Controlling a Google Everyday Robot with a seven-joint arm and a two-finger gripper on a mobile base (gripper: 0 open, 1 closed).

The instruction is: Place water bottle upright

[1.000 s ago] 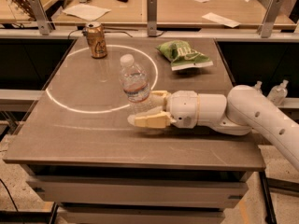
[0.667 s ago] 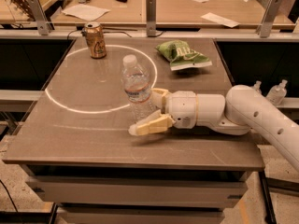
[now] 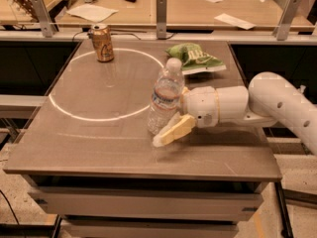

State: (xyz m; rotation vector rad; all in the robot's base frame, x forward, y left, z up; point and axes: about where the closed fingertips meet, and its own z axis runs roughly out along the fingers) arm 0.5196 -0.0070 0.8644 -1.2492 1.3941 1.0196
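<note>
The water bottle [image 3: 163, 99], clear ribbed plastic with a white cap and a white label, stands on the table [image 3: 74, 148] right of centre and leans a little to the right. My gripper [image 3: 172, 118] reaches in from the right on a white arm. It is open, with the bottle's lower half between its tan fingers. The near finger [image 3: 173, 130] slants out toward the front, just above the tabletop beside the bottle's base. The far finger is mostly hidden behind the bottle.
A gold-brown drink can [image 3: 103, 42] stands upright at the back left. A green snack bag [image 3: 195, 58] lies at the back right, just behind my arm. A white ring [image 3: 64, 110] is marked on the tabletop. Desks with papers stand beyond.
The near finger swung outward, opening the gripper. The bottle has shifted right and toward the front, and now leans right.
</note>
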